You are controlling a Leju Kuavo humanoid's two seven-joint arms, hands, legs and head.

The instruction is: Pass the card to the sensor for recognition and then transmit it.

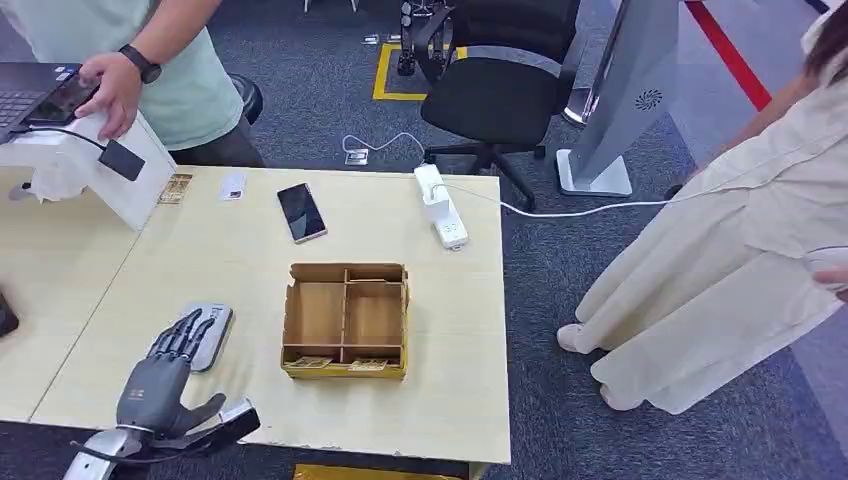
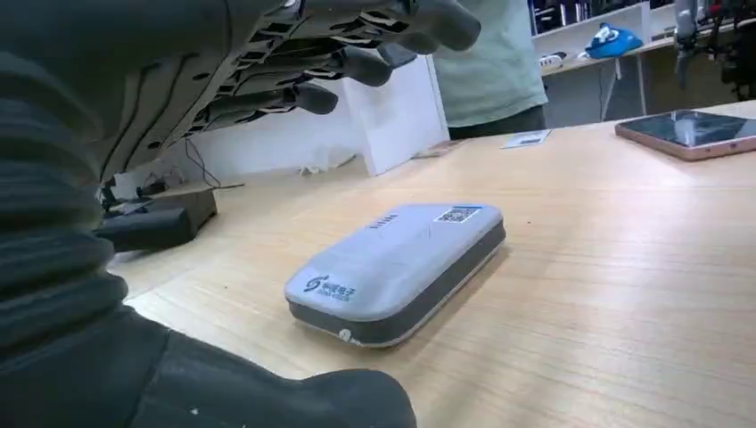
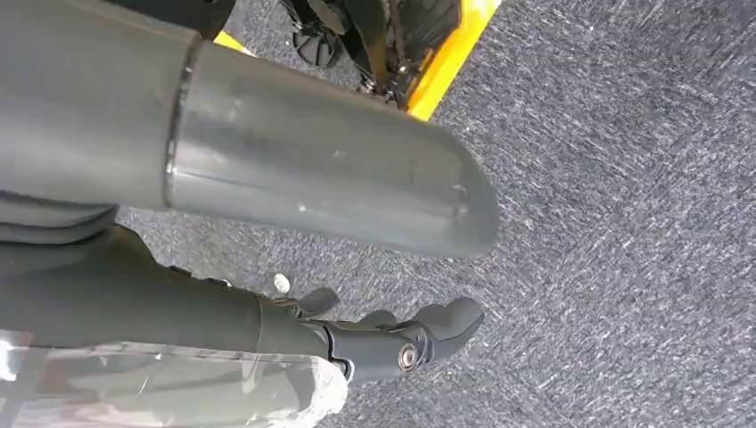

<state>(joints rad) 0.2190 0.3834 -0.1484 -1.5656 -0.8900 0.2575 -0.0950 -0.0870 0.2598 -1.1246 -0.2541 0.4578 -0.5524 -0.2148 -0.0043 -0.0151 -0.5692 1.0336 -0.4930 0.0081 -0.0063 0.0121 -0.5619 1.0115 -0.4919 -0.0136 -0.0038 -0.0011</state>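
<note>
Two hands: you have one over the table and one hanging above the carpet.
Left hand (image 1: 168, 378): it is spread wide and flat and holds nothing. From the head view its fingertips reach over the near end of the sensor.
Sensor (image 1: 208, 335): this flat grey pad lies on the table (image 1: 455, 400) to the left of the cardboard box, near it but apart.
Left wrist view: from the side you get the air between the fingers (image 2: 343, 64) and the top of the sensor (image 2: 397, 266), so there is no contact. It also shows a blue logo and a small code sticker on the lid.
Cardboard box (image 1: 346, 320): it is open-topped and divided into compartments.
Cards (image 1: 313, 362): two patterned cards lie in the box's narrow front compartments, one in each. Neither hand touches them.
Right hand (image 3: 392, 339): the right wrist view shows dark fingers above grey carpet; you cannot tell how far they are closed.
Phone (image 1: 301, 211): it lies face up on the table beyond the box.
Power strip (image 1: 440, 205): it lies beyond the box, toward the right.
Person's hand (image 1: 110, 90): it rests on a white stand (image 1: 120, 180) far left of the box.
</note>
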